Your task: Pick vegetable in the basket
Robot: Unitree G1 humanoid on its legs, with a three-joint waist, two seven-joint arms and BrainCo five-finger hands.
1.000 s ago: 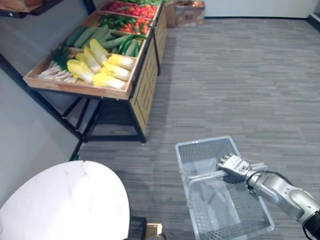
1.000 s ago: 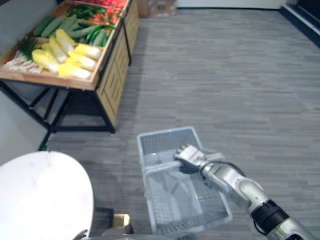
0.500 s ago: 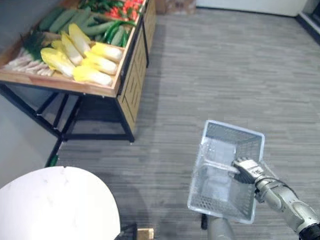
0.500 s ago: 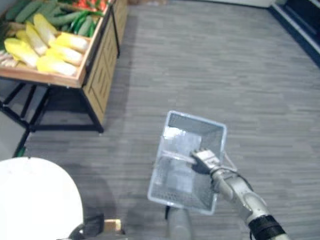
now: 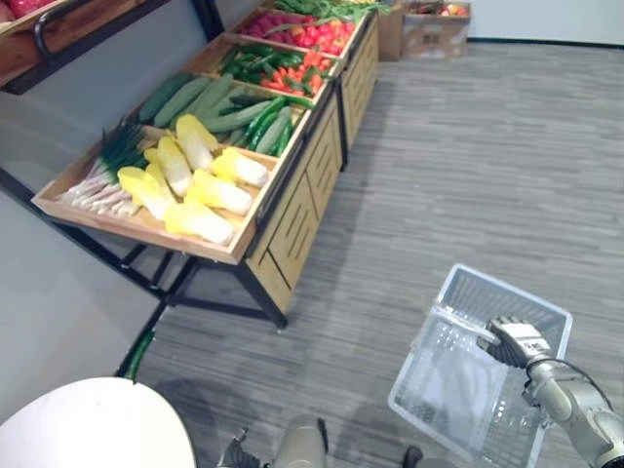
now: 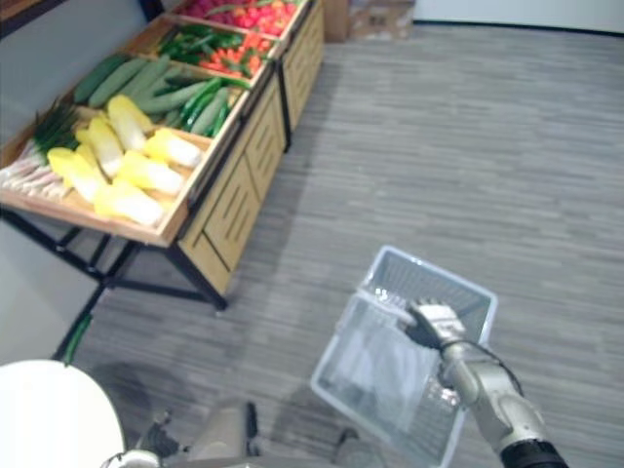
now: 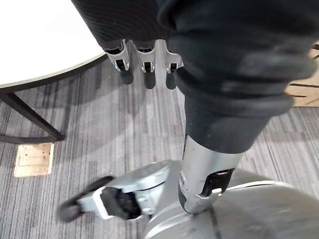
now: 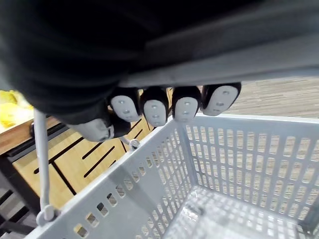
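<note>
right hand (image 5: 515, 341) is at the basket (image 5: 507, 288), its fingers (image 8: 155, 110) curled in a row round the thin handle (image 8: 39, 164) with the thumb (image 8: 97, 128) tucked under, so it is clamped on the handle. the basket is grey plastic mesh, hangs tilted from that hand over the grey striped floor (image 5: 468, 146), and its mesh bottom is bare. it sits well apart from the stand (image 5: 292, 229), off the stand's near right corner. the vegetables all lie on the stand, none in either hand. the near crate holds yellow cabbages (image 5: 219, 193) along its right and near edges, with scallions (image 5: 102, 175) by its left edge, white ends toward the left corner. the next crate back holds cucumbers (image 5: 195, 97), laid side by side and touching. behind that is a crate of green peppers (image 5: 255, 60) with some orange-red ones mixed in, then a crate of red peppers (image 5: 312, 34) at the stand's far end. cardboard boxes (image 5: 429, 19) sit on the floor past the stand's far end. a white round table (image 5: 88, 429) shows near the robot on its left, apart from the stand. left hand (image 7: 145, 57) hangs by the table's edge, above the floor, fingers loose and roughly straight, side by side, pointing down, touching nothing and holding nothing. cannot tell where the left thumb is.
</note>
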